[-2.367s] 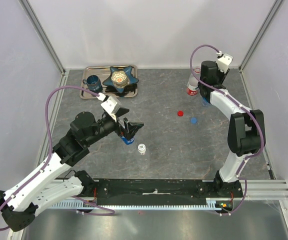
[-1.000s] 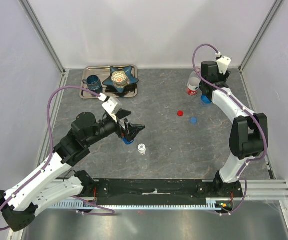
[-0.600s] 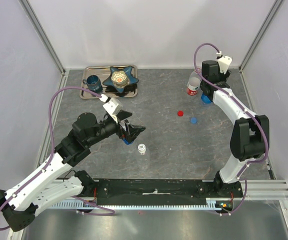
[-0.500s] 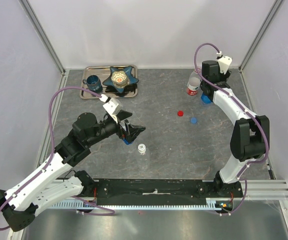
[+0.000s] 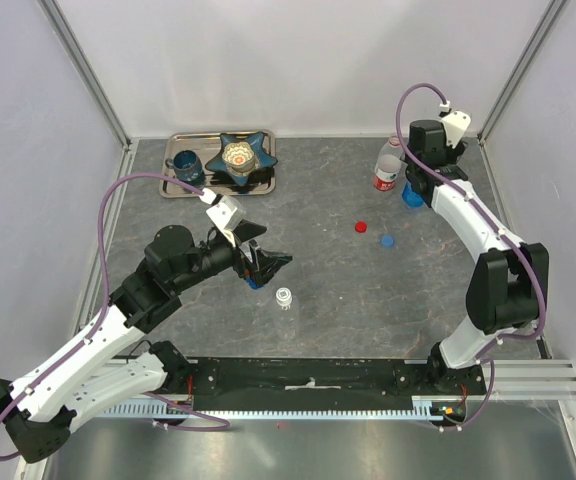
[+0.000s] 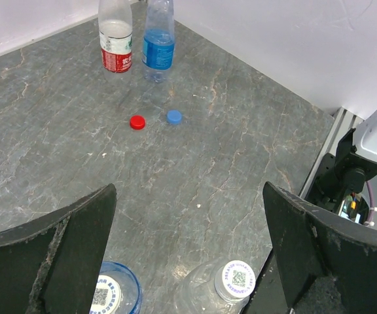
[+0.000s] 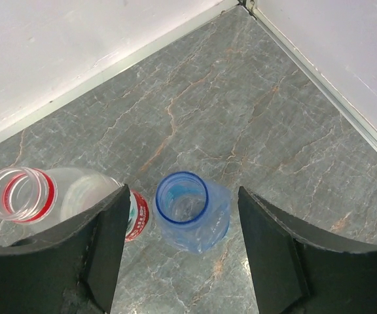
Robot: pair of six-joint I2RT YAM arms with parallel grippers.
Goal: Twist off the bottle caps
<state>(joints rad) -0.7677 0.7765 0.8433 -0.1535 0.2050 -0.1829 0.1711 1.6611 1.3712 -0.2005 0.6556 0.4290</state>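
Watching the right tool (image 7: 183,196), I see its fingers have spread wider over the last second and the arm has shifted only a little. The fingers now stand apart with nothing between them. A gap shows on either side of the blue-labelled bottle (image 7: 188,212) directly below. That bottle's neck is open, and so is the neck of the red-labelled bottle (image 7: 25,193) standing just beside it on the left. I take the release to mean this pair is finished. Their caps lie further out on the bare bench, toward its middle: the red cap (image 5: 361,226) and the blue cap (image 5: 387,240) sit near each other and well apart from both bottles. My left tool (image 6: 188,190) is spread fully, gripping nothing, and has hardly shifted. Just under it, toward the near edge of the bench, stand the blue-tinted bottle (image 6: 113,294) by the left finger and the plain full-size bottle (image 6: 201,294) by the right. Each is still capped, so by my reckoning half the job remains and it sits on this side. The white cap (image 6: 233,278) of the plain bottle lies closest to the right finger.
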